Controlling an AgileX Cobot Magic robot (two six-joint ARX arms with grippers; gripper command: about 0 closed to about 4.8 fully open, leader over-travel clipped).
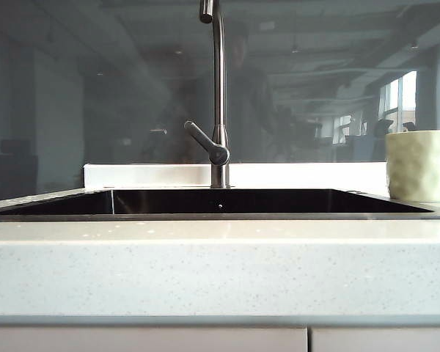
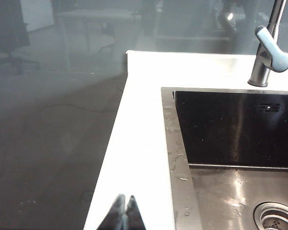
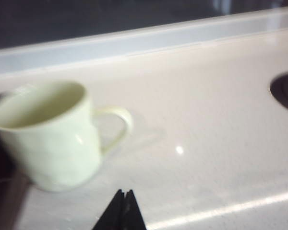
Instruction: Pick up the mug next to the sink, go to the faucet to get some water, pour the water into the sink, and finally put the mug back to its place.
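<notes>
The pale cream mug [image 1: 421,166] stands upright on the stone counter at the right end of the sink [image 1: 220,202]. In the right wrist view the mug [image 3: 45,134] is blurred, its loop handle [image 3: 116,125] turned toward the bare counter. My right gripper [image 3: 124,192] is shut and empty, over the counter a short way from the mug and apart from it. The steel faucet [image 1: 218,95] rises behind the sink's middle, with its lever [image 1: 205,142] slanting left. My left gripper [image 2: 125,197] is shut and empty over the white counter beside the sink's rim [image 2: 175,158]. No water runs from the faucet.
A glass pane stands behind a low white ledge [image 1: 154,174]. The sink's drain [image 2: 277,215] lies in its floor. A dark round opening [image 3: 285,91] is cut in the counter beyond the mug. Neither arm appears in the exterior view.
</notes>
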